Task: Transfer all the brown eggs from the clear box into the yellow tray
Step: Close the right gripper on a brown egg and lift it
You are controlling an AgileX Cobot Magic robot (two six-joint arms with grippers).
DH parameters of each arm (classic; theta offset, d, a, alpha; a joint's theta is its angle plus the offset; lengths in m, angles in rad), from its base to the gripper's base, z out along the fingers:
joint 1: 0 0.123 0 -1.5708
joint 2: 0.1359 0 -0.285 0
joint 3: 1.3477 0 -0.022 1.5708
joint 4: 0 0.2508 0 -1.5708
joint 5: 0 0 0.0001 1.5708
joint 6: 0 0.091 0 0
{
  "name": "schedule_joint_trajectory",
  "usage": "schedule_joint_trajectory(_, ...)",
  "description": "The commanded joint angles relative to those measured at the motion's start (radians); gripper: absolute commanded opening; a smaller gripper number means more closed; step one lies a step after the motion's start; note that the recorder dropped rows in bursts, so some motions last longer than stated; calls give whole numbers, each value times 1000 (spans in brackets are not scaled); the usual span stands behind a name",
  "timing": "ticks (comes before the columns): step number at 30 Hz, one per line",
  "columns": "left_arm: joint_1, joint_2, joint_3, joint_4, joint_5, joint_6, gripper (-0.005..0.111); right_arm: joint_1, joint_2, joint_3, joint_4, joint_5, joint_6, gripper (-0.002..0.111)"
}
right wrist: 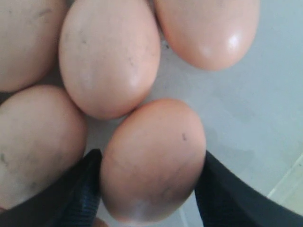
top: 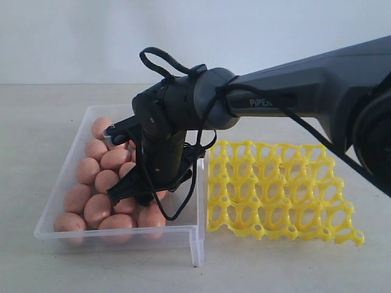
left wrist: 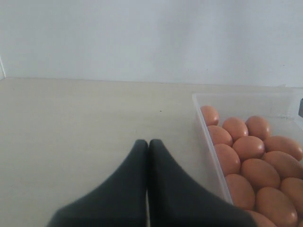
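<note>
Down in the shallow, low-walled, transparent plastic clear box (top: 183, 235), the right gripper (right wrist: 150, 184) straddles one smooth, faintly specked, pinkish-brown oval egg (right wrist: 154, 158), a dark finger beside each flank. This egg lies on its side, long axis running lengthwise between the fingers. Other brown eggs (top: 98, 183) crowd around it. Just beside the box lies the bright, openwork-lattice yellow tray (top: 281, 189). The left gripper (left wrist: 148, 147), tips pressed together, hovers over the pale bench (left wrist: 71, 132).

We see soft, even light; a glare spot marks the smooth pinkish-brown egg (right wrist: 208, 33) beyond the black right pincer (right wrist: 150, 161), itself blurred
</note>
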Motion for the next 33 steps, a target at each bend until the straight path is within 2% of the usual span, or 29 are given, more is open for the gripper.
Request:
schedule_joint_trajectory(1,1,3,-4,-5,0,1,-4,-3,-2,-5,1,-29,-14,55)
schedule_joint_trajectory(8,1,3,-4,-5,0,1,-4,-3,-2,-5,30,-71,-14,56)
schedule_joint_trajectory(13,1,3,-4,-5,0,1,-4,-3,-2,-5,48,-105,-6,70)
schedule_joint_trajectory(16,1,3,-4,-5,0,1,-4,-3,-2,-5,48,-98,6,67)
schedule_joint_trajectory(20,1,3,-4,-5,0,1,-4,-3,-2,-5,48,-98,6,53)
schedule_joint_trajectory(28,1,3,-4,-5,0,1,-4,-3,-2,-5,59,-83,6,1)
schedule_joint_trajectory(33,1,3,-4,-5,0,1,-4,-1,-39,0,55,-104,-39,0)
